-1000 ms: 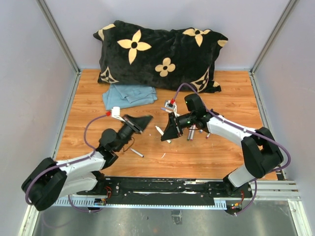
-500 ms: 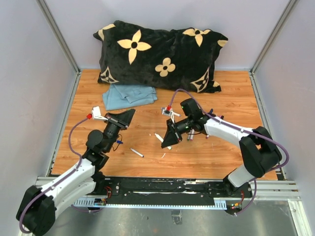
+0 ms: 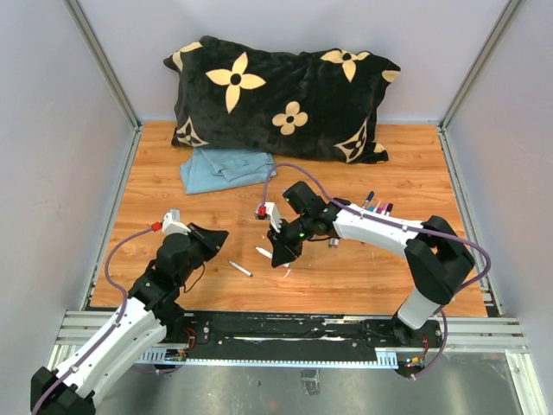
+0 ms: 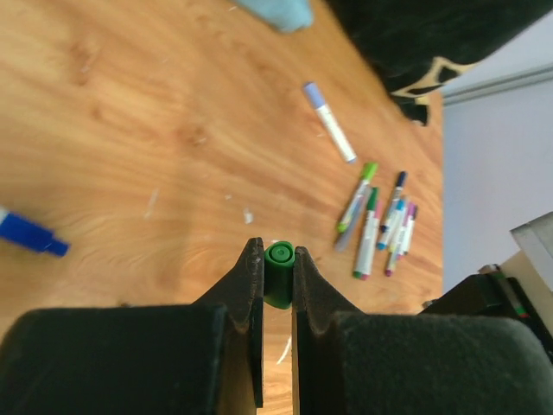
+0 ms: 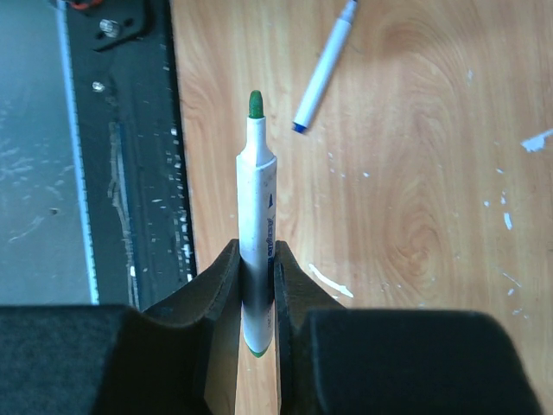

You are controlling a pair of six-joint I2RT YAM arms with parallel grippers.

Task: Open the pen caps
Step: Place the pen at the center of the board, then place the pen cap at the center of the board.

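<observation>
The left gripper is clamping a tiny green plastic cap above the wooden tabletop; the right gripper is pinching an uncapped white green-tipped marker beside the black front rail.

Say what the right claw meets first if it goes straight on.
Probably the wooden table near its front edge; the right claw, shut on a green-tipped pen, aims there. The loose pen lies aside. Depth unclear.
</observation>
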